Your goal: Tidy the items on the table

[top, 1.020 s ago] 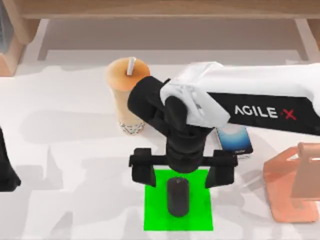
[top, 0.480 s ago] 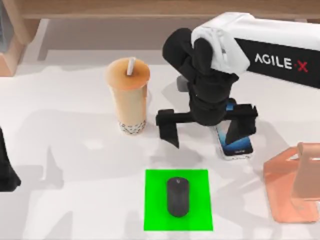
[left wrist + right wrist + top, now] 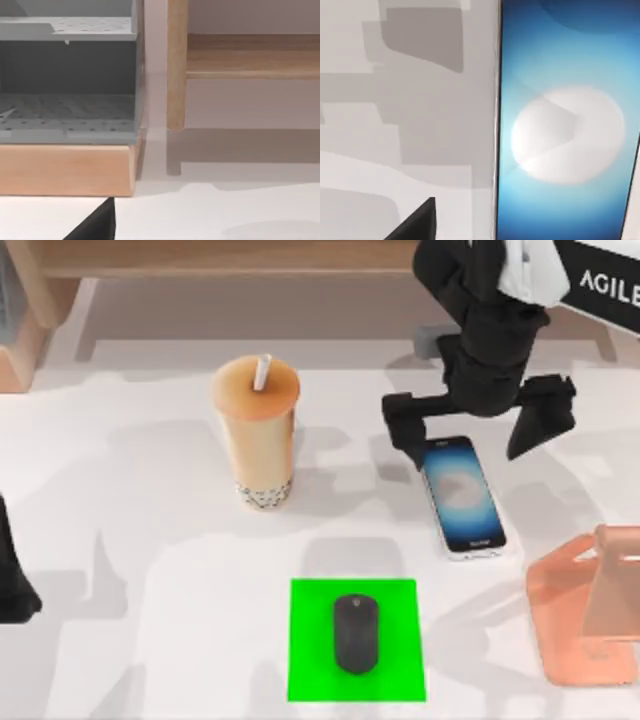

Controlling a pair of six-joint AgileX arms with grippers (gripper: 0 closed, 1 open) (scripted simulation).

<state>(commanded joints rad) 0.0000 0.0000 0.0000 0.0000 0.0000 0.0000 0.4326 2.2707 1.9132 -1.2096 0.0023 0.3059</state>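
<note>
On the white table (image 3: pixel 150 540), the right gripper (image 3: pixel 480 425) is held above the far end of the smartphone (image 3: pixel 461 495), its fingers spread wide apart and clamped on nothing. The bubble-tea cup (image 3: pixel 256 430) is stood upright at nine o'clock from the phone. The black mouse (image 3: pixel 356 633) is laid on the green mat (image 3: pixel 310 660) at seven o'clock, and the left arm (image 3: pixel 12 575) is parked at the left edge.

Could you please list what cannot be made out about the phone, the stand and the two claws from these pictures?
- Smartphone: in the right wrist view the picture's edges cut off its ends.
- Pink-copper stand: cut off by the top view's right edge.
- Left claw: the left wrist view shows a dark tip cut by the edge.
- Right claw: open above the smartphone's far end; the arm's wrist hides the table behind it.
</note>
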